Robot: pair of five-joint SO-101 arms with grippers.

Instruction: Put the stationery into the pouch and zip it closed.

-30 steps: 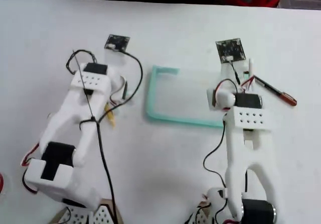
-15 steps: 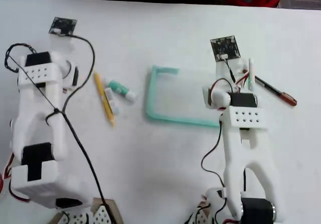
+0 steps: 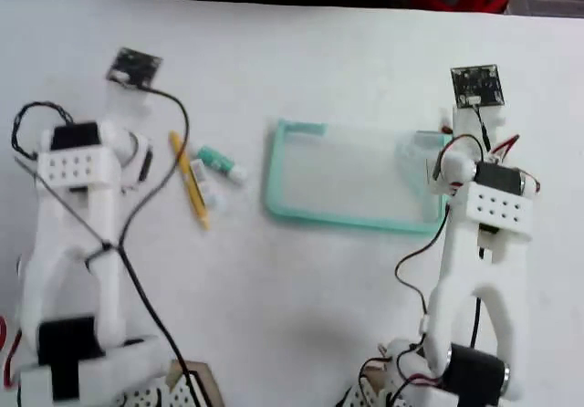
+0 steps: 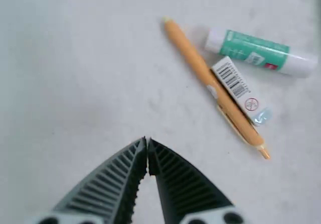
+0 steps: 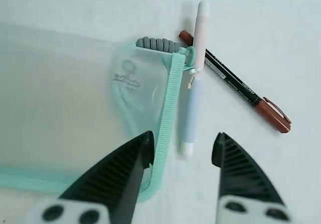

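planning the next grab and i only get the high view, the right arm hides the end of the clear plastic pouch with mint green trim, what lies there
Observer: A pale pink and blue pen lies along the end of the clear plastic pouch with mint green trim. A black marker with a brown cap angles away from it.
Operator: right gripper open?
Observer: Yes, the right gripper is open, with the pouch's edge strap and the pen's end between its fingers.
Operator: and the left?
Observer: The left gripper is shut and empty over the white table, short of the orange pen.
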